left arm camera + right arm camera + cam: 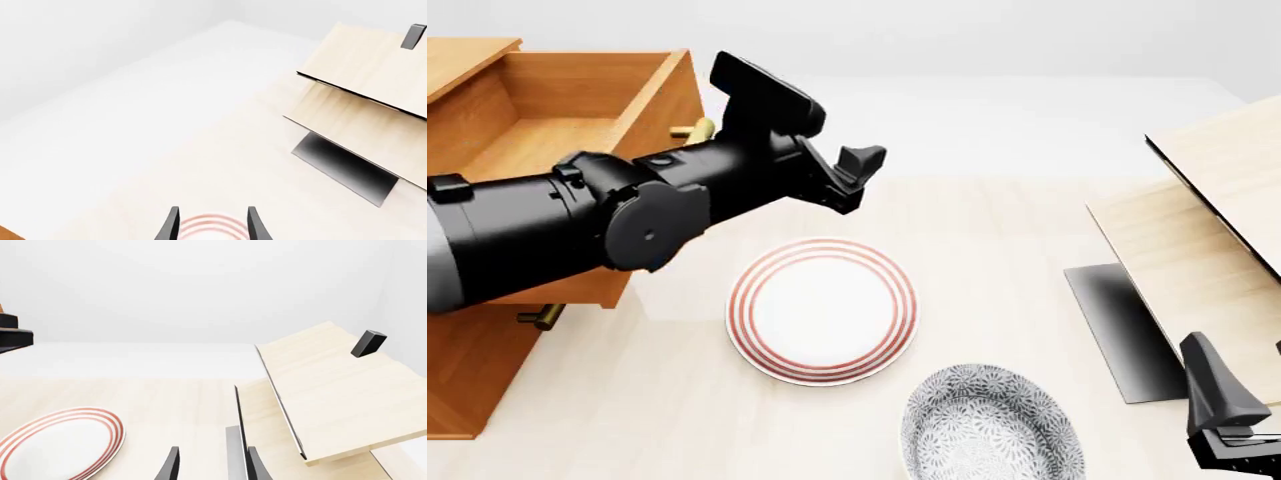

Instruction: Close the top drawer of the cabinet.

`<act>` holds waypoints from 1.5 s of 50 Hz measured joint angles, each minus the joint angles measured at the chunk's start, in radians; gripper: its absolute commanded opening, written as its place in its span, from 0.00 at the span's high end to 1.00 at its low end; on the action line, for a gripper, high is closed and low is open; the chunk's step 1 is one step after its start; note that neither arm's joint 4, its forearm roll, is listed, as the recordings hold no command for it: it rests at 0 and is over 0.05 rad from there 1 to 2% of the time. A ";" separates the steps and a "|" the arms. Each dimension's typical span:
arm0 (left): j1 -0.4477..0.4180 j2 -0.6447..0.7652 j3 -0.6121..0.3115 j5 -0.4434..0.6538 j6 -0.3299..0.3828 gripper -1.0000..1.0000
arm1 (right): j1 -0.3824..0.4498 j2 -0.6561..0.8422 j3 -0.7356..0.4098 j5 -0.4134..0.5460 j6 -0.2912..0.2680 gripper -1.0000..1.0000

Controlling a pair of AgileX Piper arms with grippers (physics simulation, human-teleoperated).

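Front view shows the cabinet (461, 380) at the left edge of the table (1014, 230), tall and orange-brown. Its top drawer (574, 110) is pulled out toward the middle of the table, so I can look into the wooden box from above. Only the end of its brass handle (694, 129) shows, peeping out behind the left arm (587, 215). A second brass handle (542, 316) sticks out lower down, under the arm.

The left arm lies across the open drawer and reaches forward and to the right. The left gripper (851, 178) is in the air just beside the drawer front, above the table, and holds nothing. In the left wrist view its two dark fingers (170, 225) stand apart with a clear gap, and the red-striped plate (822, 310) is seen between them, below.

This plate lies flat on the table, near the drawer. A grey patterned plate (988, 425) lies just beside it, closer to the camera.

On the right side stand pale wooden panels (1194, 250), tilted, with a dark grey sheet (1121, 330) under them.

The right gripper (1228, 420) is low in the right corner, near the dark sheet. In the right wrist view its fingers (171, 465) are also apart and grasp nothing.
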 measured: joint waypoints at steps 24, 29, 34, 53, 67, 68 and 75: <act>0.099 0.208 -0.060 -0.033 -0.138 0.00 | 0.000 0.000 0.000 0.000 0.000 0.00; 0.118 0.228 -0.065 -0.036 -0.155 0.00 | 0.000 0.000 0.000 0.000 0.000 0.00; 0.134 0.244 -0.068 -0.041 -0.169 0.00 | 0.000 0.000 0.000 0.000 0.000 0.00; 0.198 0.266 -0.066 -0.052 -0.199 0.00 | 0.000 0.000 0.000 0.000 0.000 0.00; 0.256 0.273 -0.055 -0.061 -0.205 0.00 | 0.000 0.000 0.000 0.000 0.000 0.00; 0.260 0.273 -0.055 -0.062 -0.206 0.00 | 0.000 0.000 0.000 0.000 0.000 0.00; 0.287 0.274 -0.046 -0.068 -0.207 0.00 | 0.000 0.000 0.000 0.000 0.000 0.00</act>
